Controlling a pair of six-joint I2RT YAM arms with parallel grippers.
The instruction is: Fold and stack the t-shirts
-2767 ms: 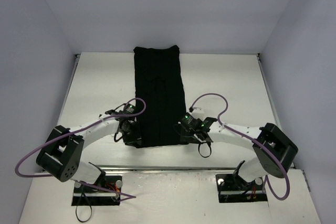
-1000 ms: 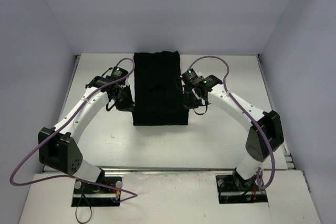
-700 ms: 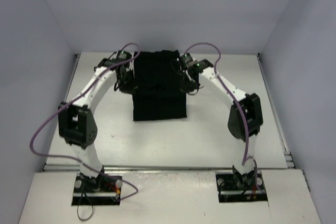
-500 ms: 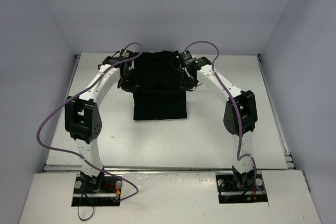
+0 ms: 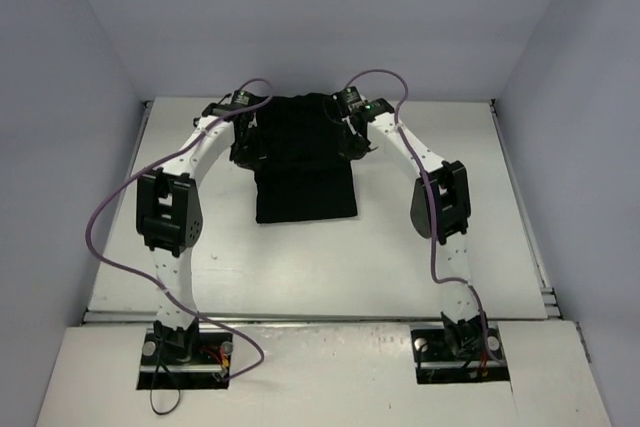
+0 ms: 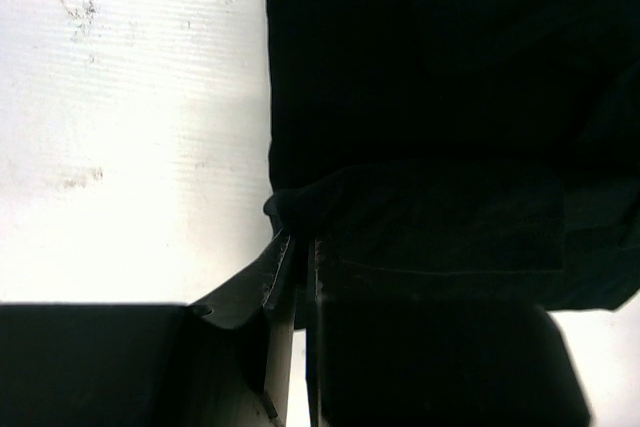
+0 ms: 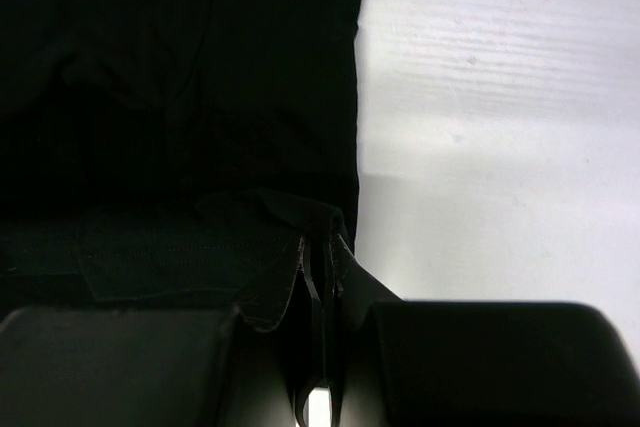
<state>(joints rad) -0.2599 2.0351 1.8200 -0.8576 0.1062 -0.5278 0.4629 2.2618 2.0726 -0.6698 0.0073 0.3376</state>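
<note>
The black t-shirt (image 5: 305, 187) is laid long-ways at the far middle of the table (image 5: 300, 267), and a lifted edge is pinched tight by the left gripper (image 6: 296, 252) on one side and the right gripper (image 7: 322, 247) on the other, both equally near.

We see a t-shirt (image 5: 305, 182) of plain, solid black, with no print or pattern; in both wrist views its cloth reads as a deep, almost featureless black. The worktop (image 5: 420, 237) beneath it is white, with a few faint grey scuffs (image 6: 80, 7) showing in the left wrist view. The left pincer (image 6: 295, 247) and the right pincer (image 7: 322, 247) are black as well, a shade we can hardly tell from the cloth. The arms (image 5: 190, 157) are white with black joints, purple cables (image 5: 92, 230) loop along them, and a small green light (image 5: 366, 104) glows on the right wrist. The walls (image 5: 300, 17) around are pale lilac-grey.
</note>
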